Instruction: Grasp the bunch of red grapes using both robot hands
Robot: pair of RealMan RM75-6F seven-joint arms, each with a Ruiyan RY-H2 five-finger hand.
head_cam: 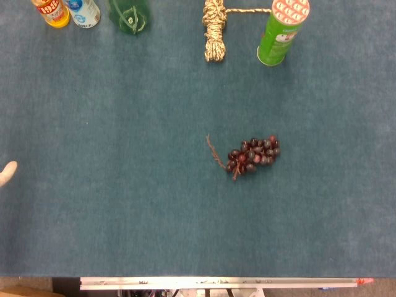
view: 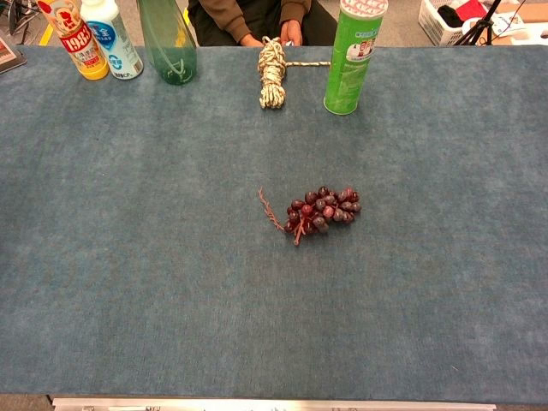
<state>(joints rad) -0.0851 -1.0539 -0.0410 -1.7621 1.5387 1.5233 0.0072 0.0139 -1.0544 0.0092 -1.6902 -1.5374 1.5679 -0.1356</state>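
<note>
A: Where are the grapes point(head_cam: 253, 154)?

B: Near the middle of the tabletop point(head_cam: 124, 204), a little right of centre in the head view. The dark red bunch lies flat on the blue cloth, its berries bunched toward the right and a thin brown stem curling out to the left. The chest view shows the same bunch, lying on its own with bare cloth all round it.

A: Is either hand on it?

B: No. Nothing touches the bunch. In the head view a pale tip of the left hand point(head_cam: 7, 172) pokes in at the left edge of the frame, well apart from the grapes. So little of it shows that I cannot tell whether its fingers are spread or curled. The right hand shows in neither view.

A: What else is on the tabletop?

B: Everything else stands along the far edge. From the left: a yellow bottle point(view: 78, 38) with a red label, touching or just beside a white bottle point(view: 113, 38) with a blue label, then a green glass bottle point(view: 169, 43). Further right lies a coil of pale rope point(view: 272, 74), with one strand running toward a green tube-shaped can point(view: 351, 60) standing upright just beside it.

A: Anything beyond the tabletop?

B: In the chest view a person point(view: 257, 17) in a brown top sits behind the far edge, hands near the rope.
</note>
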